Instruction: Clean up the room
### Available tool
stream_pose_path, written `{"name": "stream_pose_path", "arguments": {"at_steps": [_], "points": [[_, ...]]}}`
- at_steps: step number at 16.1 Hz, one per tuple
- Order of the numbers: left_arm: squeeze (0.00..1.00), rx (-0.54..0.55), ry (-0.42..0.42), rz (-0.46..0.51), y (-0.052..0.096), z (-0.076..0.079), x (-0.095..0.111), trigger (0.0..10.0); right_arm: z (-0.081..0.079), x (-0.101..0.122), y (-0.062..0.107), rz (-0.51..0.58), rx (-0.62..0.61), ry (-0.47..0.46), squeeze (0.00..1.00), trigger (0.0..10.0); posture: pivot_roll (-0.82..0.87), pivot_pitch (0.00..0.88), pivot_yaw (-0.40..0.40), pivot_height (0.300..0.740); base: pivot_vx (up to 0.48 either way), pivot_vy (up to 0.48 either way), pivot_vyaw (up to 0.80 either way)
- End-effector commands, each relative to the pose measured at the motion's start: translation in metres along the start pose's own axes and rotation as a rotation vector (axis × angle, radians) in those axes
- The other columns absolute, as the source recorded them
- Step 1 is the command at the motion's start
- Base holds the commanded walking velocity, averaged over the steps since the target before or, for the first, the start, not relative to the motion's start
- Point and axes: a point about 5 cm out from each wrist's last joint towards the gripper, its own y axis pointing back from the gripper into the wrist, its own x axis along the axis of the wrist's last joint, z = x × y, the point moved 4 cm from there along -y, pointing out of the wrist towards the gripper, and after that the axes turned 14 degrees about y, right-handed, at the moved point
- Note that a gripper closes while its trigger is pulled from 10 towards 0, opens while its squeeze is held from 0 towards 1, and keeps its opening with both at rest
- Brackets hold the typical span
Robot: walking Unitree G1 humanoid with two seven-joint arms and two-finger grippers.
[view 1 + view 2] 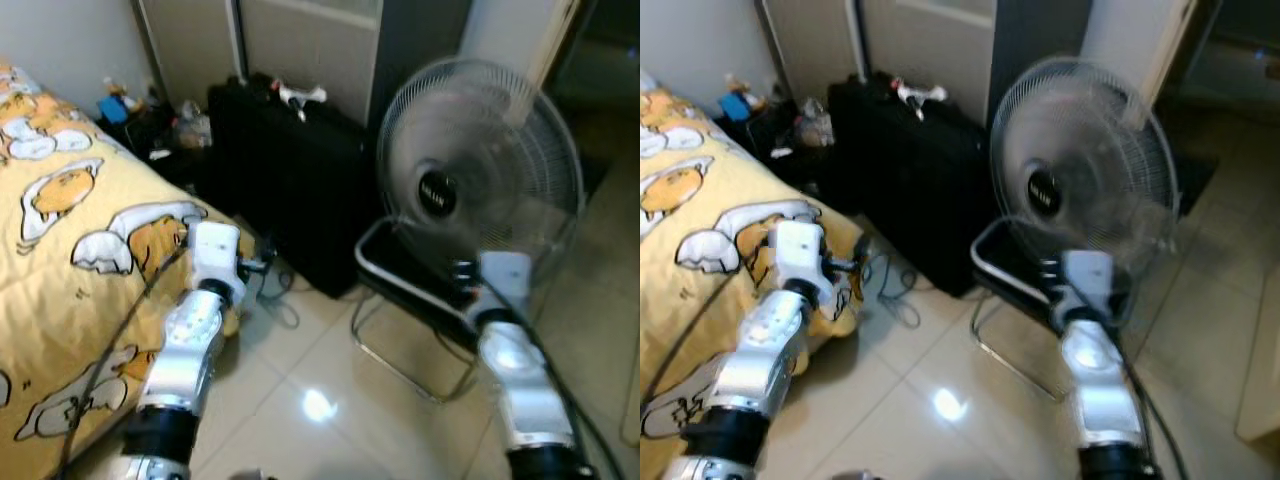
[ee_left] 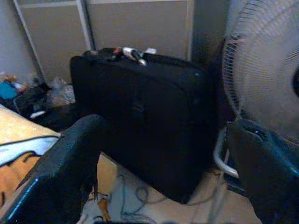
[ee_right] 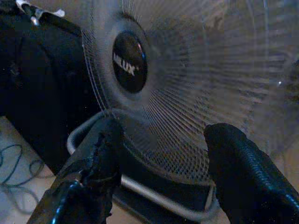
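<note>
Both silver arms reach forward over the pale tiled floor (image 1: 330, 400). The left pincer (image 2: 159, 186) is held beside the edge of the bed (image 1: 60, 300), its 2 black fingers (image 2: 60, 172) spread wide with nothing between them; the bed's yellow cover is printed with white-and-orange cartoon figures. The right pincer (image 3: 161, 172) points at the standing fan (image 1: 480, 170) — its fingers (image 3: 93, 163) also stand apart and hold nothing, just before the fan's wire grille. The black hub of the fan bears pale lettering that seems to read "MLUX", though the first letters are blurred. Below the grille runs the curved metal frame of a black-seated chair. A tangle of thin cable (image 1: 275, 295) lies on the floor near the corner of the bed. Behind it a black suitcase (image 1: 290, 190) stands upright against the wall, with a white-and-red object (image 1: 300, 96) on top — too small to identify. Farther off, by the head of the bed, small clutter (image 1: 150, 120) sits in the room's corner.
</note>
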Motion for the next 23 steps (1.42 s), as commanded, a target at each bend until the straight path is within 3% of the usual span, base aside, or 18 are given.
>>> {"name": "stream_pose_path", "arguments": {"at_steps": [1,10,14,17,23], "points": [[0.13,0.033,-0.013,0.005,0.001,-0.012,0.003,10.0,-0.011,0.007,-0.001,0.022,0.028,-0.006,0.00,10.0,-0.09,0.000,0.002,0.740,0.341,0.000,0.00],[0.13,0.024,-0.013,-0.009,0.002,-0.010,-0.003,10.0,-0.019,0.005,-0.001,0.022,0.070,0.011,0.00,10.0,-0.09,0.000,0.007,0.740,0.353,0.000,0.00],[0.14,0.026,-0.010,-0.014,0.002,-0.010,-0.005,10.0,-0.044,0.014,0.007,0.078,0.230,0.014,0.00,10.0,-0.10,0.000,0.008,0.740,0.354,0.000,0.00],[0.14,0.028,-0.007,-0.015,0.001,-0.010,-0.005,10.0,-0.042,0.015,0.006,0.088,0.227,0.080,0.00,10.0,-0.10,0.000,0.007,0.740,0.354,0.000,0.53],[0.14,0.028,-0.007,-0.017,0.001,-0.011,-0.006,10.0,-0.042,0.012,0.006,0.072,0.230,0.083,0.00,10.0,-0.09,0.000,0.008,0.740,0.354,0.000,0.20]]}}
